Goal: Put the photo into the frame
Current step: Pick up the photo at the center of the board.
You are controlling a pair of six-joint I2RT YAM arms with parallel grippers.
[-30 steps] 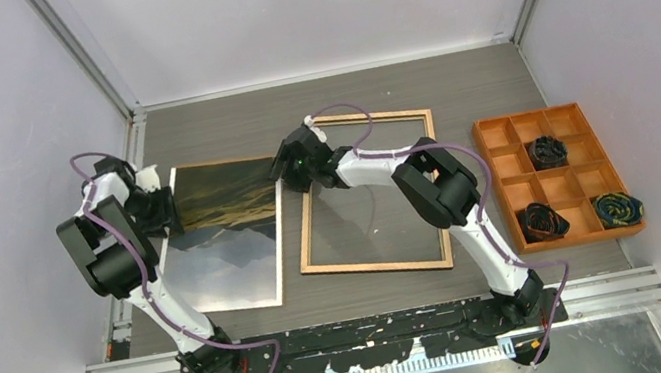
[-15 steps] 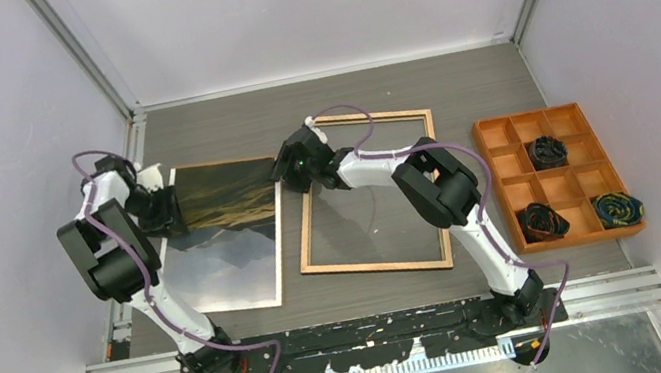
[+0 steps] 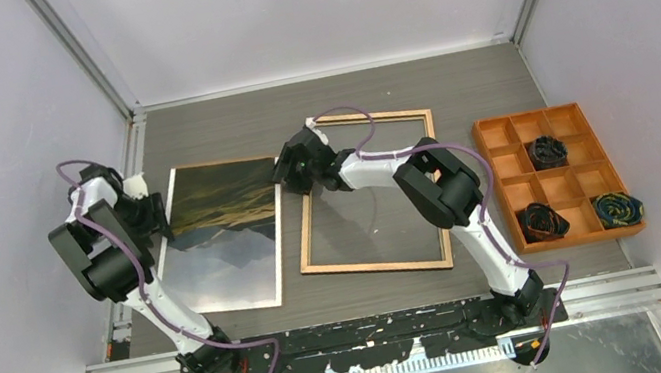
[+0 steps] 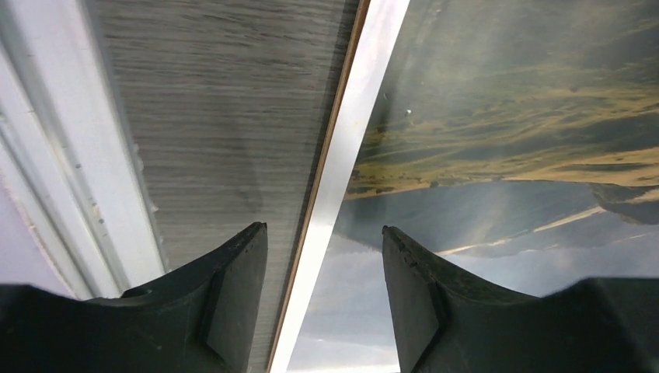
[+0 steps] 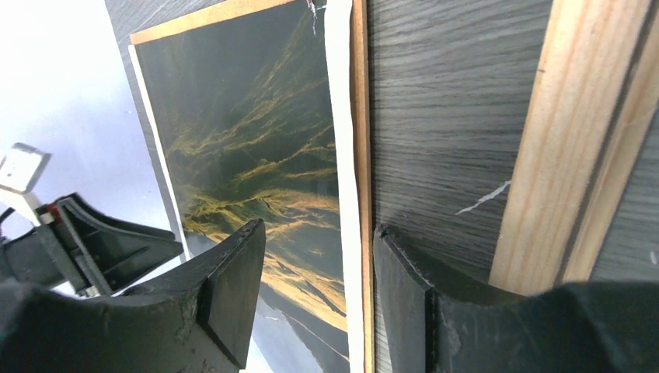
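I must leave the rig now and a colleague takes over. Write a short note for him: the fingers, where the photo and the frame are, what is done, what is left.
Left gripper: fingers open, one on each side of the photo's left edge, gripping nothing.
Right gripper: fingers open, one on each side of the photo's right edge.
Photo: lies flat, picture side up, on a brown backing board, left of the frame.
Frame: lies flat on the table, light wood side up, no photo in it.
Done: both grippers stand at the photo's edges.
Left: grip the photo, lift it, carry it over the frame and lay it inside.
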